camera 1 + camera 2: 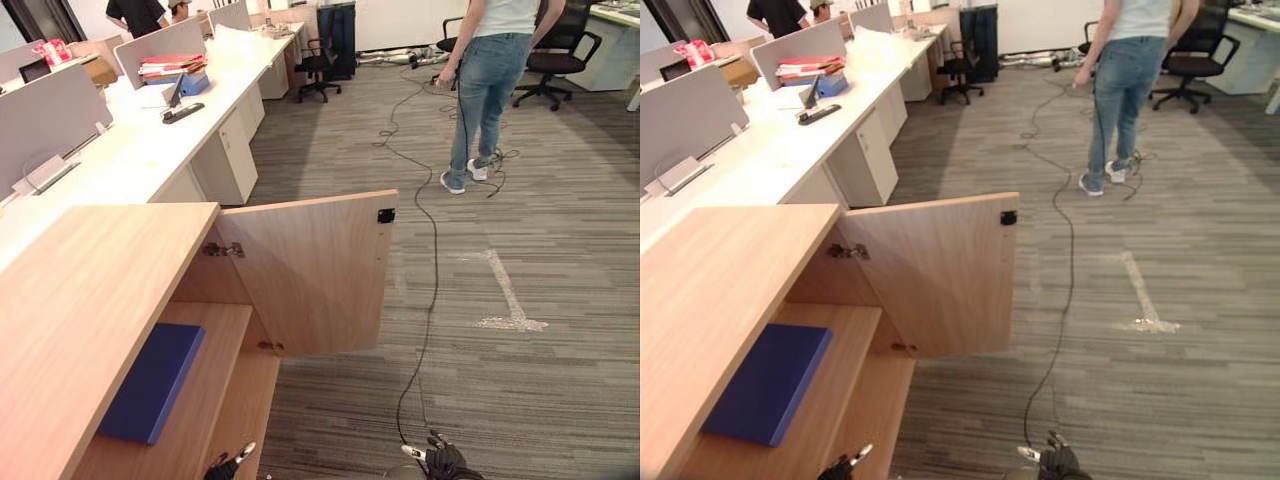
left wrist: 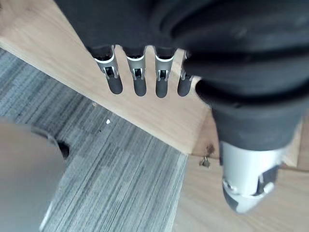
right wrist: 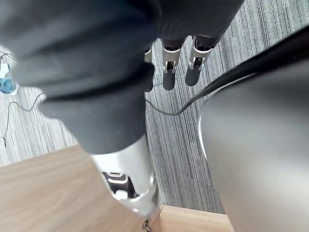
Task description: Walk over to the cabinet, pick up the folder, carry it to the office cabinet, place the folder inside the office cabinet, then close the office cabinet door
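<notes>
Grey striped carpet lies open on the robot's right side. Nearest, both hands hang low. The left hand is just beside the cabinet's lower front, its fingers straight and holding nothing. The right hand is out over the bare floor, its fingers loose and holding nothing either. The blue folder lies flat on the upper shelf inside the office cabinet, well back from the shelf's front edge, so placing looks done and closing the door is the step in hand. The door stands out across the opening, hinged at its far-left side, with its inner face towards the robot and a small black catch at the free top corner. It should close best with straight fingers brought round that free edge onto the outer face, then swept in a slow arc towards the cabinet. The other hand should stay out of the gap at the shelf fronts. Beyond the door are a white tape mark and a standing person, both well apart from the swing. The long white worktop runs away on the left.
</notes>
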Controlling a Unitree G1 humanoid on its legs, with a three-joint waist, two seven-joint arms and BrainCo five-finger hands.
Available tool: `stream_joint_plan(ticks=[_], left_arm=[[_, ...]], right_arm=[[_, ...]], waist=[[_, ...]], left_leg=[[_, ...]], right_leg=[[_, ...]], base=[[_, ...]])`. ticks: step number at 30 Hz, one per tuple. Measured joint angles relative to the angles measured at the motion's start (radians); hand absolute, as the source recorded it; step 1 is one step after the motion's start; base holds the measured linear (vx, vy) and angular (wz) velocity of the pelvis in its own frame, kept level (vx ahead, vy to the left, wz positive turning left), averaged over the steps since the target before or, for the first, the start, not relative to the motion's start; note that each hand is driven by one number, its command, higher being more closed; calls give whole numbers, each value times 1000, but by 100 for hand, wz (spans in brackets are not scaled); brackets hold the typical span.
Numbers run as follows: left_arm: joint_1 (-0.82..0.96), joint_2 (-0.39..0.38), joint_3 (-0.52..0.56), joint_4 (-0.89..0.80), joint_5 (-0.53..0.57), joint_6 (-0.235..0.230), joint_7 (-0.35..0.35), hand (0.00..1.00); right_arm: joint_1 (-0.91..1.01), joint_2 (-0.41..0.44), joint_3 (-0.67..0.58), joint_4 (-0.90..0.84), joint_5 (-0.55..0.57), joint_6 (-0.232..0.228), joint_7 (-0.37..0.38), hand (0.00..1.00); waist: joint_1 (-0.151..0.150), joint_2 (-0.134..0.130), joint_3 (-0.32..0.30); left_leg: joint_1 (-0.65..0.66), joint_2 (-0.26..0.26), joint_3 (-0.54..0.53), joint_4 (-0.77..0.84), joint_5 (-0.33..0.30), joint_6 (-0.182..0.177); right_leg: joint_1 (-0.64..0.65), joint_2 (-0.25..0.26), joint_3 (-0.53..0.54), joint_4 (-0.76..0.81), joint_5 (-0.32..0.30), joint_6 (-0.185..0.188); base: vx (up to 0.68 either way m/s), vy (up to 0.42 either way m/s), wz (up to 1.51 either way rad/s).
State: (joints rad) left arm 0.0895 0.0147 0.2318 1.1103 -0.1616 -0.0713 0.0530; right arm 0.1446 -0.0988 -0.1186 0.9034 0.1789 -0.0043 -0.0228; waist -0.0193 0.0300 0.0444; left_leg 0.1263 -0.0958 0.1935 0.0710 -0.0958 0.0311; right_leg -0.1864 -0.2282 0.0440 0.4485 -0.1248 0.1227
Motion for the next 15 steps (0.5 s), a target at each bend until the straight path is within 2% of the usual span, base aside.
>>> stream_joint_plan(ticks=[4, 6, 9, 11, 15], left_arm=[[-11, 6, 18, -6, 12, 1, 10, 0], [-16, -9, 83, -6, 36, 2, 10, 0], [-14, -29, 180, -16, 48, 4, 11, 0], [-5, -46, 250, -21, 47, 4, 11, 0], [5, -52, 300, -21, 48, 11, 9, 0]], right_arm=[[-20, 29, -49, 11, 26, 0, -14, 0], [-19, 38, -71, 17, 50, 0, -30, 0], [-21, 55, -97, 15, 75, 0, -37, 0], [-26, 57, -99, 12, 77, 0, -38, 0], [-33, 71, -142, 11, 79, 0, -41, 0]], waist=[[-3, -17, 44], [-5, -14, 58], [13, -21, 57], [13, -19, 48], [15, -16, 31]], left_leg=[[-5, 6, -28, 0, 2, 8], [2, 43, -58, 4, 11, -18], [20, 87, -66, -28, 26, -46], [17, 122, -66, -35, 25, -64], [21, 166, -63, -61, 27, -88]], right_leg=[[6, 5, -38, -25, -15, 12], [58, 33, -81, -83, -14, -20], [92, 74, -105, -127, -3, -32], [113, 109, -119, -181, 18, -55], [141, 159, -132, -255, 44, -75]], base=[[-2, -39, -2], [40, -122, 30], [40, -113, 14], [54, -125, -3], [86, -92, -2]])
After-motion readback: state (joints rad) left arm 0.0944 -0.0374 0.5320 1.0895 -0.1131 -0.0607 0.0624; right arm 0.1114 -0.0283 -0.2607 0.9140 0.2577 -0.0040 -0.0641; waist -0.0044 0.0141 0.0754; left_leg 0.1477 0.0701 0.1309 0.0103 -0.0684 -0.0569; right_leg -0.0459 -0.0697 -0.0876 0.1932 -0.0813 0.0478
